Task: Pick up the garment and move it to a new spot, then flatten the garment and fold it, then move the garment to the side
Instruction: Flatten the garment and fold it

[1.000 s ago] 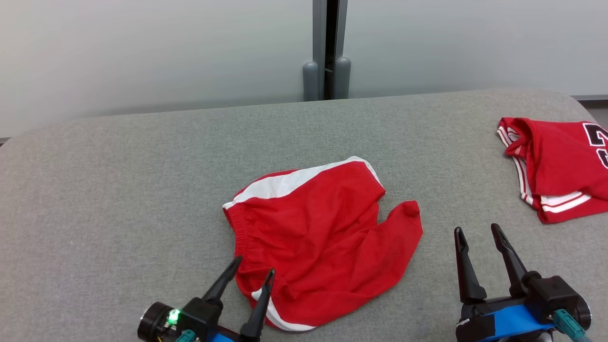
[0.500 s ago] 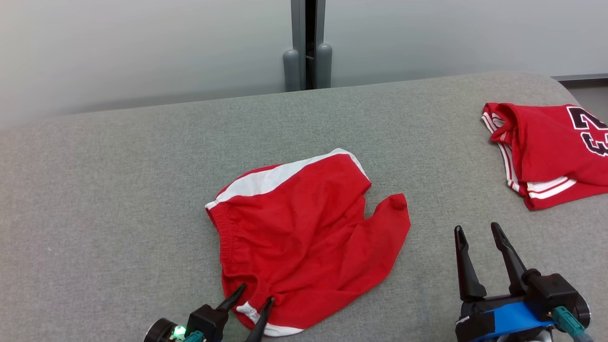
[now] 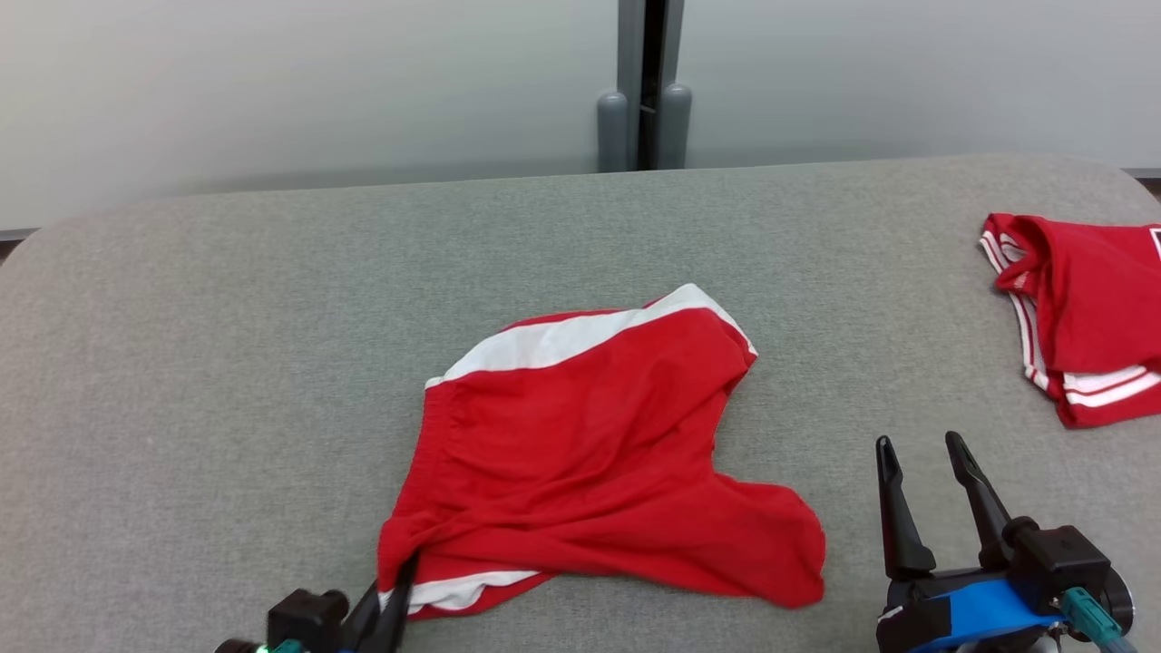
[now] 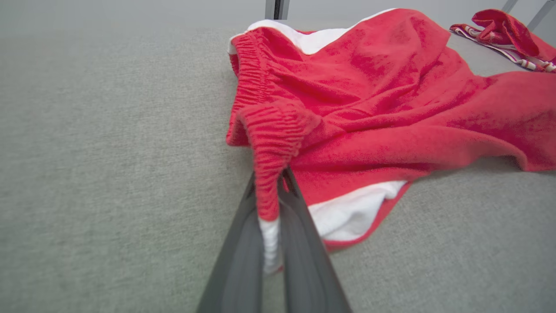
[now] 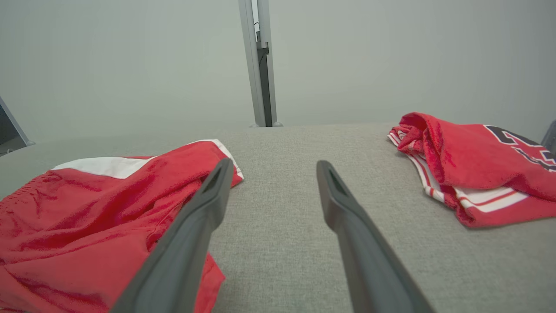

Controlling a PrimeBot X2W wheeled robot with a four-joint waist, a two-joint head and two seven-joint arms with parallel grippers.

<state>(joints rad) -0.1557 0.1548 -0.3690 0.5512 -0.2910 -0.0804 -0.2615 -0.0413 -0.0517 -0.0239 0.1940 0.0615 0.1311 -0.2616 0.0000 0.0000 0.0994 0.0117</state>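
Observation:
The garment [image 3: 590, 435], a pair of red shorts with white side stripes, lies crumpled in the middle of the grey padded table [image 3: 227, 317]. My left gripper [image 3: 404, 573] is at its near left corner, shut on the elastic waistband. The left wrist view shows the red-and-white corner of the garment [image 4: 391, 87] pinched between the fingers of the left gripper [image 4: 267, 178] and lifted slightly. My right gripper [image 3: 918, 443] hovers open at the lower right, just right of the shorts' leg, with nothing between its fingers. The right wrist view shows the right gripper [image 5: 274, 164] with the garment [image 5: 87, 208] to its left.
A second red garment, a jersey [image 3: 1088, 317] with white trim and dark numbers, lies folded at the table's far right edge, and also appears as the jersey [image 5: 469, 174] and jersey [image 4: 504, 30] in the wrist views. A grey post [image 3: 644, 91] stands behind the table against a pale wall.
My left gripper has shut on the waistband corner and drawn it toward the near edge, stretching the shorts. The right gripper has stayed put. The head camera has shifted.

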